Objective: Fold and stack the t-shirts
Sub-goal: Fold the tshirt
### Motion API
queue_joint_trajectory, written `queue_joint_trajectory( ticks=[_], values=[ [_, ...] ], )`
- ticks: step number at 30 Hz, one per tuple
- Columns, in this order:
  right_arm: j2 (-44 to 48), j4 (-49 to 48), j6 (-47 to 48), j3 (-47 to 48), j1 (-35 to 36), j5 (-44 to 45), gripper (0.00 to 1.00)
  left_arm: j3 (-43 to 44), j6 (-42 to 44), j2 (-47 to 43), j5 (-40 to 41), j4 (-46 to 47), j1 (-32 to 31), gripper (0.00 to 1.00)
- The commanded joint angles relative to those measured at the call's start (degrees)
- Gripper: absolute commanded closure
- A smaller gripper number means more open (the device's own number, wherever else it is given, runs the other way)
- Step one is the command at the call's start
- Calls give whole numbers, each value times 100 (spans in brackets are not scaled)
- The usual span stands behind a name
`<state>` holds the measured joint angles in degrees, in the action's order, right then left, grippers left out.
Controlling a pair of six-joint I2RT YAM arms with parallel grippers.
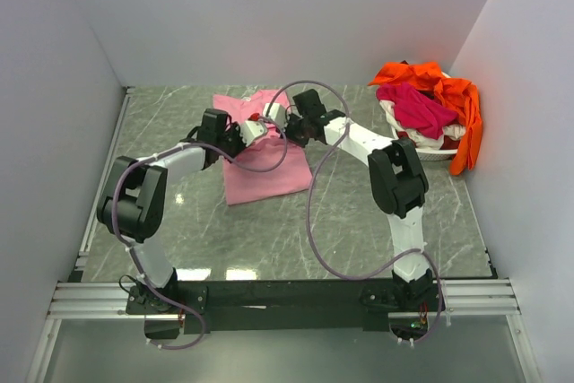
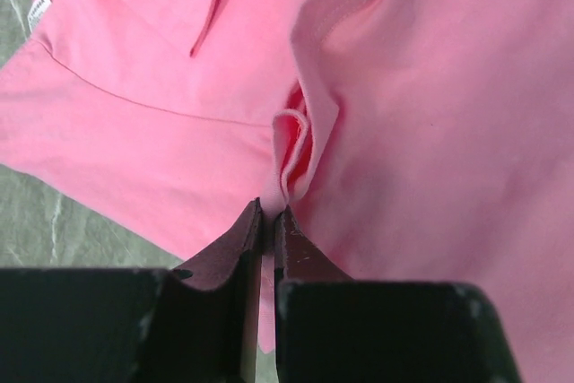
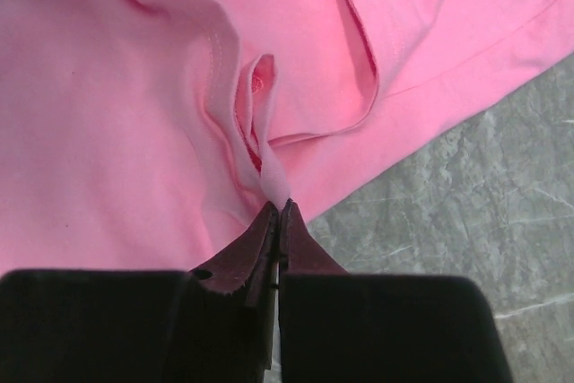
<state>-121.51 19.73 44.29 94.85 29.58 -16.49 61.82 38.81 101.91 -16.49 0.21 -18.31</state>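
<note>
Lying on the table (image 1: 224,239), the light pink t-shirt (image 1: 256,187) is pinched in thin folds by the left gripper (image 2: 267,214) and right gripper (image 3: 280,208); cloth could be lost from such shallow bites.

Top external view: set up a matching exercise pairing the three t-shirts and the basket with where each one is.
Things:
1. pink t-shirt
2. magenta t-shirt
3. orange t-shirt
4. white basket

Places:
A. hanging over the basket's rim
B. far right corner of the table
C. lying atop the basket's pile
D. lying on the table, centre

Pairs: 1-D, 2-C, 3-A, 4-B
</note>
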Motion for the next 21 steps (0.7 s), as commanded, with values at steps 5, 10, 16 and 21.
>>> queue_joint_trajectory(
  ticks=[5, 10, 16, 21],
  values=[
    [-214, -266, -350, 438, -67, 400, 81, 488, -249, 189, 188, 304, 29, 86],
    [-5, -1005, -1344, 298, -163, 1051, 38, -38, -1058, -398, 910, 1479, 213, 26],
    [689, -1007, -1398, -106, -479, 588, 37, -460, -1043, -1751, 440, 1143, 451, 15],
    [1770, 513, 1164, -975, -559, -1581, 34, -1583, -120, -3228, -530, 271, -93, 18]
  ],
)
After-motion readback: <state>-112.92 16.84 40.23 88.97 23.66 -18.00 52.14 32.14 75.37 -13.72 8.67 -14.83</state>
